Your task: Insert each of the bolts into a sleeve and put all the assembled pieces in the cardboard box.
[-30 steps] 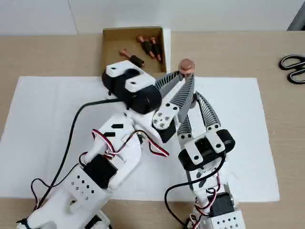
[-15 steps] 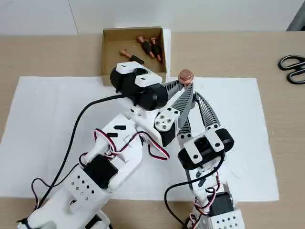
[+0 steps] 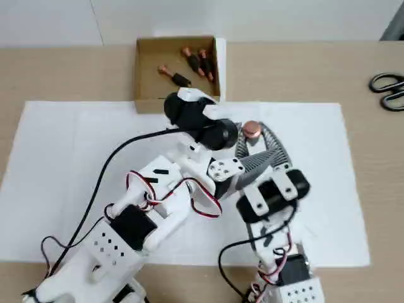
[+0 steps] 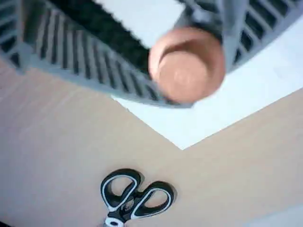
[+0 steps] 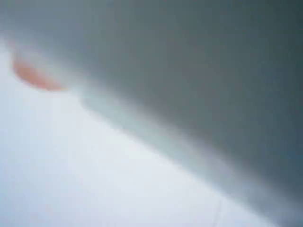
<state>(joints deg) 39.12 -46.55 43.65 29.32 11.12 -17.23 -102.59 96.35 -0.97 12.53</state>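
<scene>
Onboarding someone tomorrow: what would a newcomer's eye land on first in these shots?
The copper bolt head, bright where the left arm leans across the right arm above the white sheet, and close up in the left wrist view. Then the cardboard box beyond the sheet with three assembled pieces inside, and black scissors on bare table to the right.

We see a pale tan table (image 3: 63, 69) with faint wood grain, and on it a plain white paper sheet (image 3: 57, 158). The cardboard box (image 3: 146, 88) is plain brown, and the assembled pieces (image 3: 196, 61) in it are copper and black. The bolt head (image 4: 187, 64) is shiny copper. The left arm (image 3: 161, 186) and right arm (image 3: 255, 205) are white with black motors. The left arm carries red, white and black wires (image 3: 205, 199) and a black cable (image 3: 95, 183). The scissors (image 4: 140, 195) have black handles edged in white.
</scene>
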